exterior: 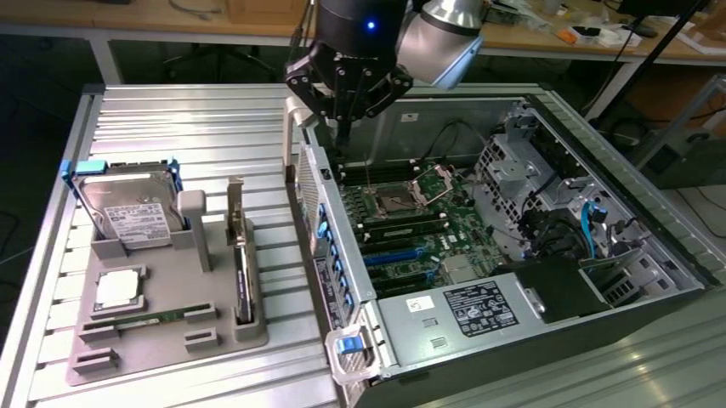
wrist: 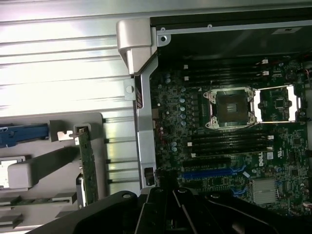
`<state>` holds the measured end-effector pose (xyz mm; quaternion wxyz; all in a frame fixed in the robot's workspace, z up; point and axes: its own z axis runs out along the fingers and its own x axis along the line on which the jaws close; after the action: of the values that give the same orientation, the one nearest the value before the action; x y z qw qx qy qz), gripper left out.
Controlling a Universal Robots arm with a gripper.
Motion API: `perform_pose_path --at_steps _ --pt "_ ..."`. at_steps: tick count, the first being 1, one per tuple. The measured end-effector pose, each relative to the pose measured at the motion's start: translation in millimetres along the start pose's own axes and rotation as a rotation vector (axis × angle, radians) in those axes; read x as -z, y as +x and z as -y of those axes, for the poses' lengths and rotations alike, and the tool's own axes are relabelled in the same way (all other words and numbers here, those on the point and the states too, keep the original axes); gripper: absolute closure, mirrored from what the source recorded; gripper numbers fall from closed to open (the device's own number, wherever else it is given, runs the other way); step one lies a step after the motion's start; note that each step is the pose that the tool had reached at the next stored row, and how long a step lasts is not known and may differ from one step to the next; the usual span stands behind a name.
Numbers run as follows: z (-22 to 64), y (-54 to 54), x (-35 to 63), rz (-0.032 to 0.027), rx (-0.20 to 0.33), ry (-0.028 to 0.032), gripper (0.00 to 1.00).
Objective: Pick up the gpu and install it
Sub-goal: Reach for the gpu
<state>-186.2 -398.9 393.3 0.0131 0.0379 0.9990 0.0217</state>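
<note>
As the gpu [exterior: 238, 255] stands upright at the tray's [exterior: 227, 340] edge — graspable — the gripper [exterior: 339, 126] hovers clenched, empty, over the case [exterior: 590, 127].

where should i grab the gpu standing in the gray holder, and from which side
Probably the long top edge of the gpu, near mid-length, coming straight down from above. It stands on edge in a slot of the gray holder, so its lower edge is buried and only the upper part is free. The card is thin, so set the jaws across its two flat faces.
</note>
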Motion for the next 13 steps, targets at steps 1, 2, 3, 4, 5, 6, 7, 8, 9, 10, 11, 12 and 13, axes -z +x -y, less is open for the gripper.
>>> perform_pose_path --at_steps 1,2,3,4,5,6,7,8,9,10,11,12,13 --pt "0.1 0.7 0.0 0.0000 0.000 0.0000 0.89" --pt "0.1 1.4 0.0 0.0000 0.000 0.0000 0.89" --pt "0.2 2.1 0.0 0.0000 0.000 0.0000 0.89" --pt "0.2 3.2 0.0 0.0001 0.000 -0.0001 0.89" --pt "0.3 4.0 0.1 0.0000 0.000 0.0000 0.89" --pt "0.3 4.6 0.1 0.0000 0.000 0.0000 0.89" --pt "0.4 5.2 0.1 0.0000 0.000 0.0000 0.89" --pt "0.4 5.8 0.1 0.0000 0.000 0.0000 0.89" --pt "0.5 6.6 0.2 0.0000 0.000 0.0000 0.89" --pt "0.5 7.2 0.2 0.0000 0.000 0.0000 0.89" --pt "0.6 7.9 0.2 0.0000 0.000 0.0000 0.89" --pt "0.6 8.5 0.2 0.0000 0.000 0.0000 0.89" --pt "0.7 9.2 0.2 0.0001 0.000 -0.0001 0.89"
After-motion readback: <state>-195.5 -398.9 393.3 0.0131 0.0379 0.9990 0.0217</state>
